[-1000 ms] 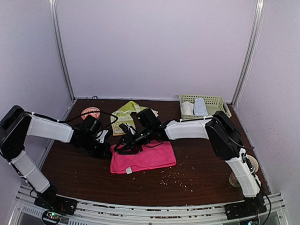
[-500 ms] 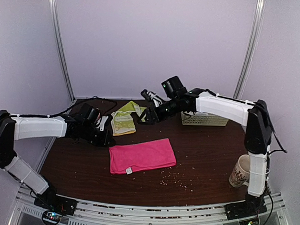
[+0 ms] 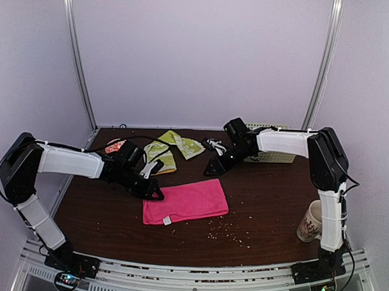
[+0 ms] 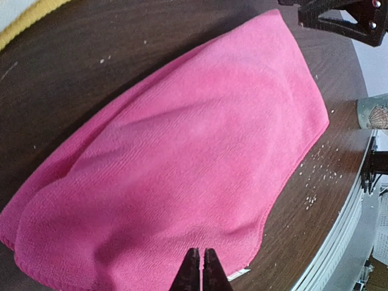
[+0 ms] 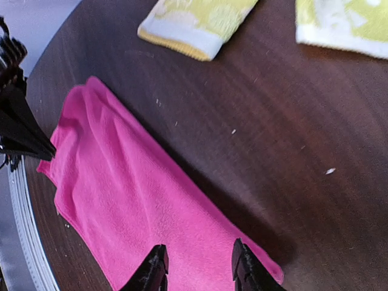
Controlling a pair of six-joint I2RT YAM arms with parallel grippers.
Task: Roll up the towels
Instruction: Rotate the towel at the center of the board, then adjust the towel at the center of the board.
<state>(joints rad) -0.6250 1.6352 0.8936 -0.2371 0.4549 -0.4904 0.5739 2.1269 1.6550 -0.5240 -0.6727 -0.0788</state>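
The hot-pink towel (image 3: 186, 201) lies flat at the middle of the table; it fills the left wrist view (image 4: 182, 157) and shows in the right wrist view (image 5: 139, 206). The yellow-green and cream cloth (image 3: 161, 156) lies behind it, with another part (image 3: 184, 144) further back; both show in the right wrist view (image 5: 194, 21). My left gripper (image 3: 156, 192) is shut and empty, low over the towel's far left corner (image 4: 201, 267). My right gripper (image 3: 214, 168) is open, just above the towel's far edge (image 5: 199, 267).
A green basket (image 3: 274, 154) stands at the back right, partly behind my right arm. A mug (image 3: 311, 221) stands near the front right edge. A small pink-red object (image 3: 114, 146) lies at the back left. Crumbs dot the table in front of the towel.
My right gripper moved right and back from over the towel's left part to the towel's far edge. My left gripper moved right to the towel's far left corner. The towel has not moved.
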